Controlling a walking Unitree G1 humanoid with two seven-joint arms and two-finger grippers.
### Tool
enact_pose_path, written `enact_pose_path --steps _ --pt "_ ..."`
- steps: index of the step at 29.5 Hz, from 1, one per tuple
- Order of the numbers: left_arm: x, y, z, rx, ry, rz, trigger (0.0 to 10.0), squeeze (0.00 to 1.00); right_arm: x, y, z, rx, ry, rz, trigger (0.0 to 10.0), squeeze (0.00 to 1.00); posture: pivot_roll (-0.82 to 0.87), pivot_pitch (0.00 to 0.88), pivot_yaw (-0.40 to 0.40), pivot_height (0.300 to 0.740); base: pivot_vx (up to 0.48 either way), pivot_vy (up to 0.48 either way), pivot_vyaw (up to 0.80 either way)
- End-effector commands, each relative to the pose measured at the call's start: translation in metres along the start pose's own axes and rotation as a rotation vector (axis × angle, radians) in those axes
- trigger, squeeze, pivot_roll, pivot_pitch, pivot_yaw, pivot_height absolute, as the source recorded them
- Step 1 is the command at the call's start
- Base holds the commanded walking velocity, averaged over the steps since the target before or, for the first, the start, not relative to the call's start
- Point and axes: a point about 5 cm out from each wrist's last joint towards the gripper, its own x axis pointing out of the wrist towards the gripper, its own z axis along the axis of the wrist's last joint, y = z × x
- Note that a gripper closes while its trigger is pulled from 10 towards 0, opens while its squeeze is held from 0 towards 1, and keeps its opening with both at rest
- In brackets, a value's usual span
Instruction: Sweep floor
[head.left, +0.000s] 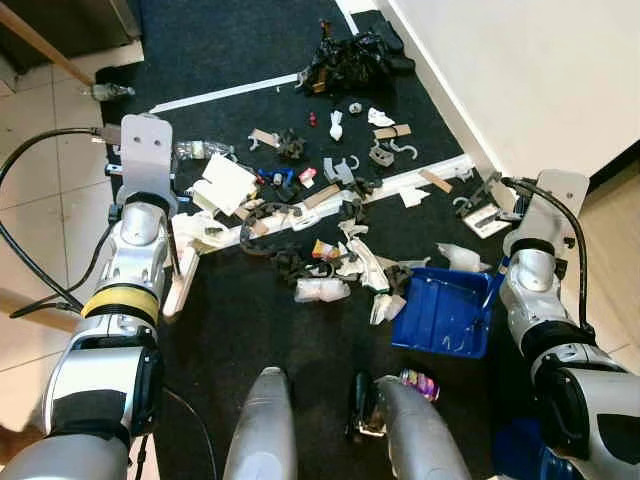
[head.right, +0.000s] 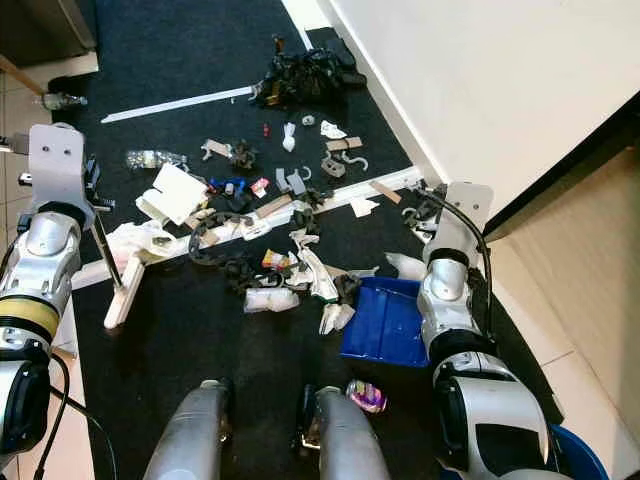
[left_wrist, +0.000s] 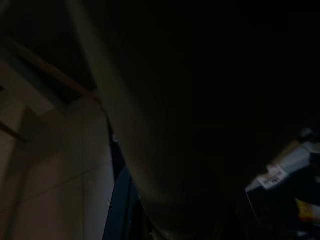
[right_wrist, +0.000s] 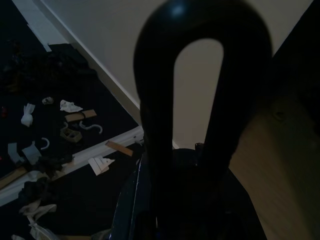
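The blue dustpan (head.left: 445, 312) sits flat on the dark carpet (head.left: 250, 340), just inside the robot's right arm, its open mouth facing the robot's left toward the litter. The right jaws (head.right: 432, 208) are near its far corner; in the right wrist view a black looped handle (right_wrist: 200, 75) rises close before the lens, and whether those jaws are clamped on it cannot be told. The debris pile (head.left: 320, 240) runs in a long band across the carpet, from the left arm over to the pan, with a white strip (head.left: 330, 205) lying along it. The pan looks nearly empty, a few pale scraps at most. The left jaws (head.left: 180, 270) seem to hold a broom by its handle, its pale head down on the floor, though their spread cannot be told. Judged from here, the litter needs pushing rightward into the pan, and the left arm is better placed.
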Motion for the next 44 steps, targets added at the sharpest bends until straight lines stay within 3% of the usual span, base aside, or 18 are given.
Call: enact_pose_path --steps 1,3,9,11,13,14,15,23,27,35,44 --pt "0.001 -0.024 0.003 -0.002 -0.036 -0.083 10.0 0.00 -0.011 0.004 -0.017 0.053 0.070 0.001 10.0 0.00 0.09 0.301 -0.032 0.740 0.000 0.000 0.00" --pt "-0.001 -0.051 0.003 0.010 -0.049 -0.171 10.0 0.00 -0.013 0.008 -0.017 0.058 0.057 0.010 10.0 0.00 0.06 0.315 -0.024 0.740 0.000 0.000 0.00" --pt "-0.002 -0.074 0.006 0.030 -0.068 -0.246 10.0 0.00 -0.015 0.010 -0.015 0.075 0.039 0.012 10.0 0.00 0.05 0.320 -0.016 0.740 0.000 0.000 0.00" --pt "0.000 -0.091 0.015 0.016 -0.085 -0.294 10.0 0.00 -0.017 0.012 -0.015 0.087 0.029 0.018 10.0 0.00 0.04 0.326 -0.006 0.740 0.000 0.000 0.00" --pt "0.000 -0.091 0.015 0.016 -0.085 -0.294 10.0 0.00 -0.017 0.012 -0.015 0.087 0.029 0.018 10.0 0.00 0.04 0.326 -0.006 0.740 0.000 0.000 0.00" --pt "0.001 -0.107 0.027 -0.007 -0.111 -0.336 10.0 0.00 -0.019 0.013 -0.016 0.094 0.027 0.022 10.0 0.00 0.04 0.326 -0.002 0.740 0.000 0.000 0.00" --pt "0.002 -0.115 0.032 -0.013 -0.121 -0.354 10.0 0.00 -0.021 0.013 -0.017 0.095 0.029 0.023 10.0 0.00 0.04 0.327 0.000 0.740 0.000 0.000 0.00" --pt "0.000 -0.143 0.048 -0.045 -0.157 -0.420 10.0 0.00 -0.026 0.017 -0.020 0.102 0.029 0.032 10.0 0.00 0.04 0.324 0.005 0.740 0.000 0.000 0.00" --pt "-0.003 -0.165 0.064 -0.105 -0.179 -0.465 10.0 0.00 -0.031 0.028 -0.022 0.119 0.036 0.068 10.0 0.00 0.04 0.318 0.010 0.740 0.000 0.000 0.00" --pt "-0.009 -0.192 0.080 -0.201 -0.173 -0.459 10.0 0.00 -0.042 0.048 -0.026 0.165 0.075 0.103 10.0 0.00 0.05 0.302 0.012 0.740 0.000 0.000 0.00" --pt "-0.016 -0.207 0.075 -0.286 -0.062 -0.350 10.0 0.00 -0.054 0.066 -0.033 0.190 0.175 0.081 10.0 0.00 0.05 0.287 0.012 0.740 0.000 0.000 0.00"
